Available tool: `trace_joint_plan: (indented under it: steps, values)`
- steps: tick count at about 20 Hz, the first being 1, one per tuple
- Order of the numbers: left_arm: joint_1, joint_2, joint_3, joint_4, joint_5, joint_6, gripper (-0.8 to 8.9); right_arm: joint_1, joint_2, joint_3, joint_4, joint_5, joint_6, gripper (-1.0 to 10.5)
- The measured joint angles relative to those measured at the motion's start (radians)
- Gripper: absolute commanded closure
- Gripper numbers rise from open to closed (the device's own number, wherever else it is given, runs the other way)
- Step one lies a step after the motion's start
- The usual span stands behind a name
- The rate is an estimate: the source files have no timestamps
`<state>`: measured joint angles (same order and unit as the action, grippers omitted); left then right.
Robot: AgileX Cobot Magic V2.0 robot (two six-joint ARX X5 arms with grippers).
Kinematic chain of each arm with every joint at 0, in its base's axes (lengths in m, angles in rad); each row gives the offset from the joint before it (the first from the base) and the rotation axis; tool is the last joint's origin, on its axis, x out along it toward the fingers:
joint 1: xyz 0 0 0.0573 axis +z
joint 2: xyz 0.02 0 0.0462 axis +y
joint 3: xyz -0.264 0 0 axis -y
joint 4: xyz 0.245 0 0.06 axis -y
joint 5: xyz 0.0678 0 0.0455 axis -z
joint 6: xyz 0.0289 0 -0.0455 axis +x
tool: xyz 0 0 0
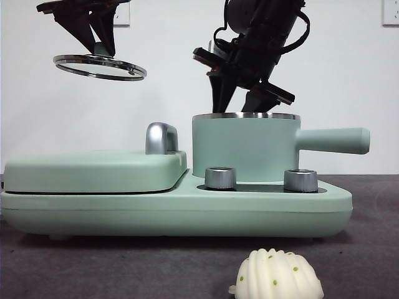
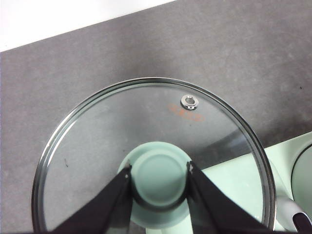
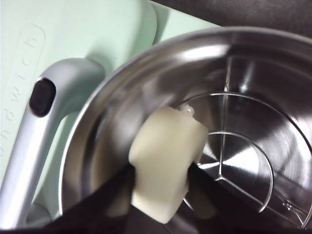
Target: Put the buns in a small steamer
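1. Your smooth cream bun (image 3: 165,165) is pinched between the right gripper (image 3: 161,180) jaws, down inside the small steamer (image 1: 243,149), below the rim of its steel interior with the wire rack (image 3: 229,161) at the bottom.
2. Your ridged bun (image 1: 277,274) with green specks lies on the dark table (image 1: 124,261), in front of the appliance and apart from it.
3. You see the steamer standing on the mint-green base (image 1: 174,208), its straight handle (image 1: 333,140) pointing sideways, two silver knobs (image 1: 220,177) before it.
4. Your left gripper (image 2: 159,178) has its jaws clamped on the green knob (image 2: 158,173) of the glass lid (image 2: 97,146), holding the lid tilted in the air, well off to the side above the flat griddle lid (image 1: 93,171) and its chrome handle (image 1: 161,137).
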<state>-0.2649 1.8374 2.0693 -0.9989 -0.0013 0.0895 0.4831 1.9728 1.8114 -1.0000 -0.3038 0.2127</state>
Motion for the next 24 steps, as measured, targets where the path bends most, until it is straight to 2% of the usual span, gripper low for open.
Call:
trace_joint_plan:
  steps: [3, 15, 21, 24]
  values:
    - [0.000, 0.000, 0.000, 0.000, 0.000, 0.000, 7.98, -0.001, 0.000, 0.000, 0.003, 0.000, 0.000, 5.9]
    - [0.000, 0.000, 0.000, 0.000, 0.000, 0.000, 7.98, -0.002, 0.000, 0.091, -0.062, 0.002, 0.000, 5.6]
    - [0.001, 0.000, 0.000, 0.000, 0.000, 0.000, 7.99, -0.002, -0.047, 0.175, -0.222, 0.051, -0.047, 5.6]
    - [0.001, 0.000, 0.000, 0.000, 0.000, 0.000, 7.98, 0.000, -0.132, 0.176, -0.322, 0.150, -0.077, 5.6]
